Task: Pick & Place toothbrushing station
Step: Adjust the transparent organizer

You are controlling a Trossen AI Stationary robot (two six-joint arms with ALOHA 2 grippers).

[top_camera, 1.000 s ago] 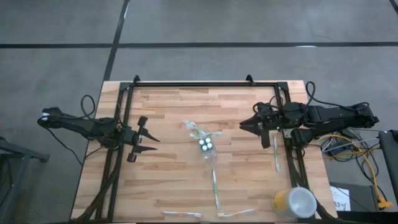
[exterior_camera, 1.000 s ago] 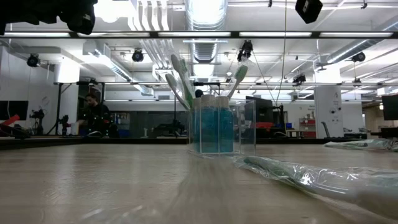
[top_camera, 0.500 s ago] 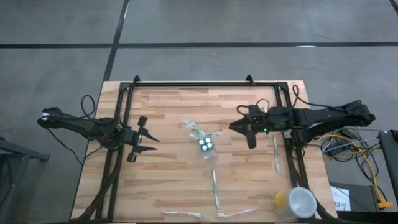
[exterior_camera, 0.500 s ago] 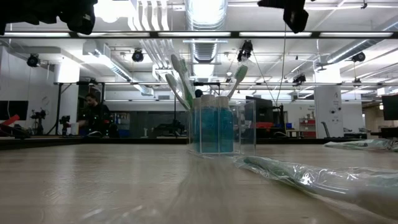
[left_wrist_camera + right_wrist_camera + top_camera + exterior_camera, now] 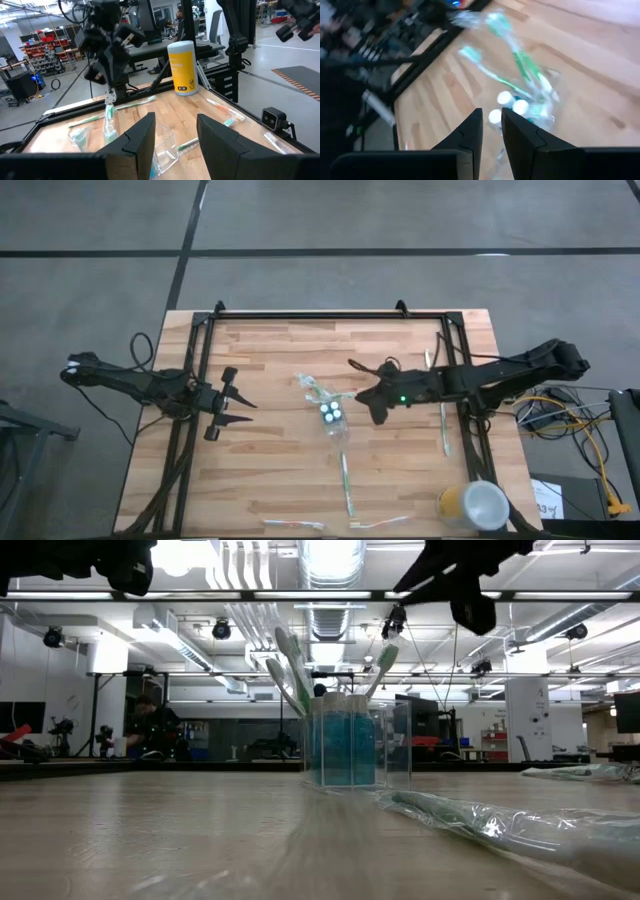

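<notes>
The small clear plastic cup (image 5: 333,414) stands upright on its base at the table's middle. It holds four grey tubes with white round caps (image 5: 512,107) and several white-and-green toothbrushes (image 5: 292,670). My right gripper (image 5: 362,394) hangs open just right of the cup and above it, touching nothing. In its wrist view (image 5: 491,120) the fingers stand a little apart. My left gripper (image 5: 244,408) waits open and empty at the table's left, and it also shows in the left wrist view (image 5: 175,125).
Loose wrapped toothbrushes lie on the table: one (image 5: 347,481) near the cup's front, one (image 5: 443,426) at the right rail, two (image 5: 296,525) along the near edge. A yellow cup with a white top (image 5: 474,505) stands at the near right. A black frame (image 5: 330,315) borders the table.
My right gripper has gone toward the table's left edge, from the right rail to just beside the clear cup, and has come lower. The cup and toothbrushes have stayed where they were.
</notes>
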